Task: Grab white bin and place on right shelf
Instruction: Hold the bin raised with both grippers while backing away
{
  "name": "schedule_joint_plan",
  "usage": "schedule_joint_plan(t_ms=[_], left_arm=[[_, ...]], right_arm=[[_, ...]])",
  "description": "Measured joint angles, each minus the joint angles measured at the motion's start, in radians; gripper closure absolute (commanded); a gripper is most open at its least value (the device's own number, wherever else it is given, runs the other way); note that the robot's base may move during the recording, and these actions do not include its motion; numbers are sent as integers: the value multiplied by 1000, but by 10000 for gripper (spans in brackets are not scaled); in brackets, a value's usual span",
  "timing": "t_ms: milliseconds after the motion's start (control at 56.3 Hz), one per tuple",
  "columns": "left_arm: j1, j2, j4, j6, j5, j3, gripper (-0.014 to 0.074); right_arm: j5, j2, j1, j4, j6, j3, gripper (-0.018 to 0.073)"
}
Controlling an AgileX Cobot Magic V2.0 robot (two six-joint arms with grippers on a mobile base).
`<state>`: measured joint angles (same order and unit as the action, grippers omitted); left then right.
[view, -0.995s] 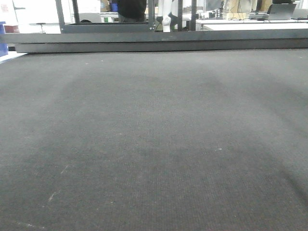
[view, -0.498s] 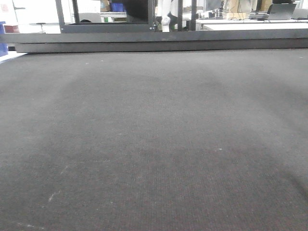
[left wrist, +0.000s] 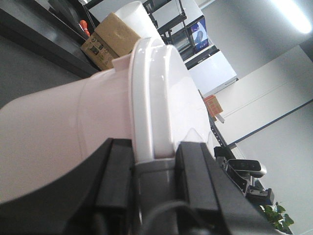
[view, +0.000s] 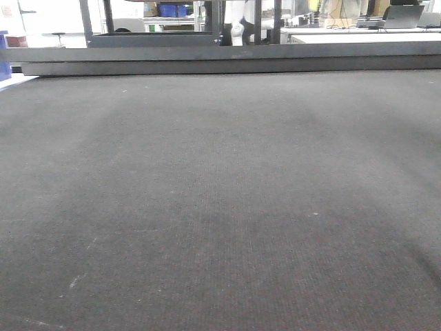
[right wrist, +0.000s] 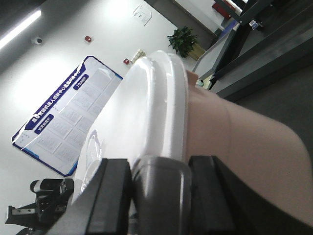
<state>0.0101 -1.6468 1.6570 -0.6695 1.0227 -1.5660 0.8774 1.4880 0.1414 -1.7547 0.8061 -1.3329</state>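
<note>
- Clamped tight, the left pincer [left wrist: 155,152] has its two black fingers [left wrist: 115,181] pressed on either side of a grey handle [left wrist: 152,183] at the rim of the bin [left wrist: 58,132].
- From that grip the bin reaches up and away from the left pincer. Its pale pinkish body lies to the left of the fingers and its white lid [left wrist: 164,93] stands right above them.
- At the opposite end, the right pincer [right wrist: 160,166] is likewise shut on a grey handle, one black finger on each side and no gap showing.
- In the right wrist view the lid runs up from between the fingers and the pinkish body swells to the right of them.
- So the bin sits between the two pincers, held at both ends.
- With the lid seated on the bin, whatever is inside is hidden.
- Beyond the left pincer, past the bin's body, stands a cardboard box [left wrist: 110,41], closed.
- Right of the left pincer, further back, are an orange box [left wrist: 213,105] and a potted plant [left wrist: 276,218].
- Beyond the right pincer, past the lid, a blue-framed notice board [right wrist: 63,122] hangs on the wall.
- The front view shows dark carpet [view: 220,207] running up to a grey beam [view: 220,58].
- Blue crates [view: 172,9] stand far behind the beam, their contents too small to tell.
</note>
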Motion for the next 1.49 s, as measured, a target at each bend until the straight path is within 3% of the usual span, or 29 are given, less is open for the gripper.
schedule_joint_plan(t_ms=[1493], left_arm=[[-17,0,-33,17,40,0,722]], right_arm=[[-177,0,-23,-24,-6,0,500]])
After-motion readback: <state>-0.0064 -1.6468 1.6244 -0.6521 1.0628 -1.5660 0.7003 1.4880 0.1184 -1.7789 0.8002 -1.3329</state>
